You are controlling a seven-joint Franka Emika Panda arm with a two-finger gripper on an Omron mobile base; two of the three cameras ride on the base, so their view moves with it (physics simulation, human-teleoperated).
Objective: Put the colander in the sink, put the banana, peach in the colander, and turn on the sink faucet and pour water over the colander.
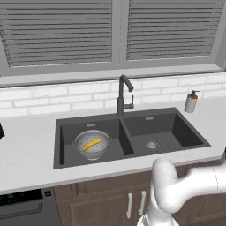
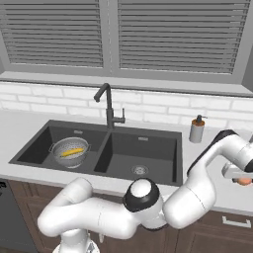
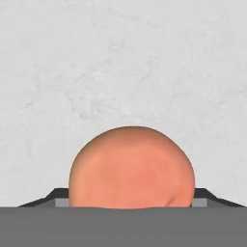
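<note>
Over at 3 o'clock of the sink (image 2: 180,153), hand (image 2: 241,177) is closing round the peach (image 3: 131,168) w/ fingers hugging both sides, prob. since banana (image 1: 91,144) is already sitting in colander (image 1: 92,144).

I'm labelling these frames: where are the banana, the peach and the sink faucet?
banana (image 1: 91,144), left base view, middle of the fruit.
peach (image 3: 131,169), hand view, centre of its skin.
sink faucet (image 1: 120,95), left base view, upright stem.

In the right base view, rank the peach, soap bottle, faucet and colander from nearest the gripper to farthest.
1. Peach, at the gripper on the right counter.
2. Soap bottle, behind the sink's right corner.
3. Faucet, behind the sink's middle.
4. Colander, left basin, holding the banana.
</note>
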